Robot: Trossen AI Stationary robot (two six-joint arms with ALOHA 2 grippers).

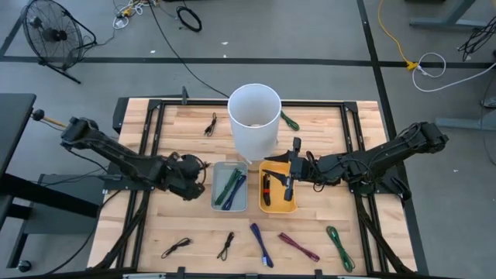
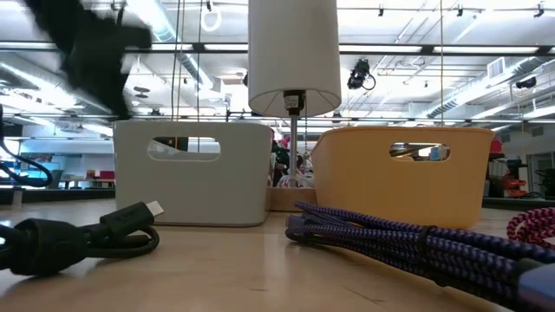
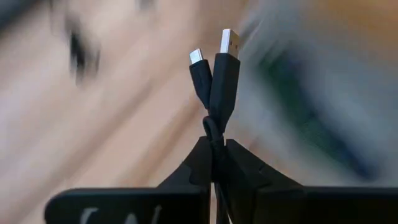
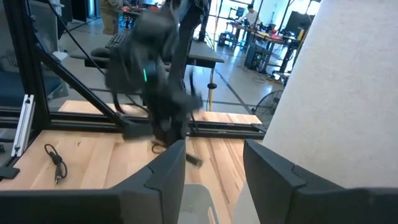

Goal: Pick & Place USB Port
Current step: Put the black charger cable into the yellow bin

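Cables are partly sorted, as you can see: some lie in the grey bin [image 1: 230,188] and the yellow bin [image 1: 277,190], and six or so lie loose on the table [image 1: 364,132]. Your left pincer [image 1: 203,179] is pinched tight on a black USB cable [image 3: 214,84], up in the air just beside the grey bin. I think it needs dropping in a bin next. The cable is folded, and its long way runs straight out from the pincer, both plugs pointing away from it. Your right pincer [image 1: 289,183] hangs over the yellow bin, its fingers [image 4: 273,174] apart and holding nothing.
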